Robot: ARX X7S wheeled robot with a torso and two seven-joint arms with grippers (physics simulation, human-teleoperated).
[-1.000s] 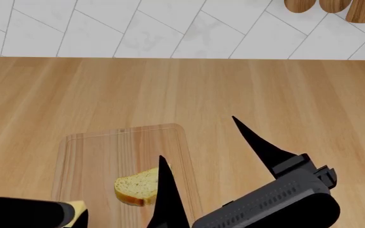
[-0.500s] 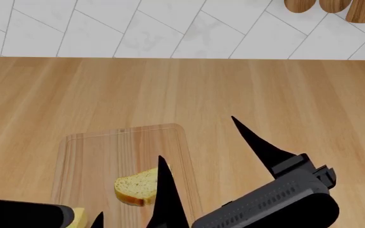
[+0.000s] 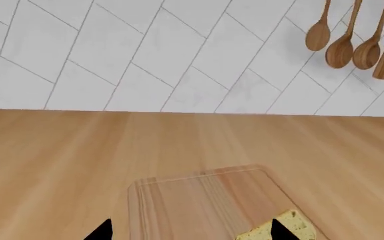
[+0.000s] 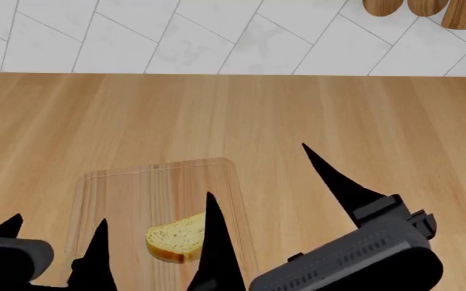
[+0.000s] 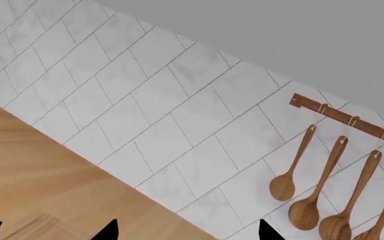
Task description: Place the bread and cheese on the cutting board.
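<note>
The cutting board (image 4: 128,194) lies on the wooden counter near the front left. The bread (image 4: 175,237) lies flat on the board's right half. It also shows in the left wrist view (image 3: 291,225), beside one fingertip, with the board (image 3: 192,200) under the jaws. My left gripper (image 4: 55,224) is open and empty over the board's near left edge. My right gripper (image 4: 256,171) is open and empty, raised over the board's right edge, one finger just right of the bread. The cheese is not in view; it may be hidden under my left gripper.
The wooden countertop (image 4: 363,115) runs back to a white tiled wall (image 4: 216,36). Wooden spoons hang on the wall at the far right (image 4: 384,6), and show in the left wrist view (image 3: 342,50) and right wrist view (image 5: 292,180).
My left gripper held the yellow cheese at the board's near left edge; its jaws have since opened and its fingers have come up into view. The cheese no longer shows. My right gripper lifted slightly.
</note>
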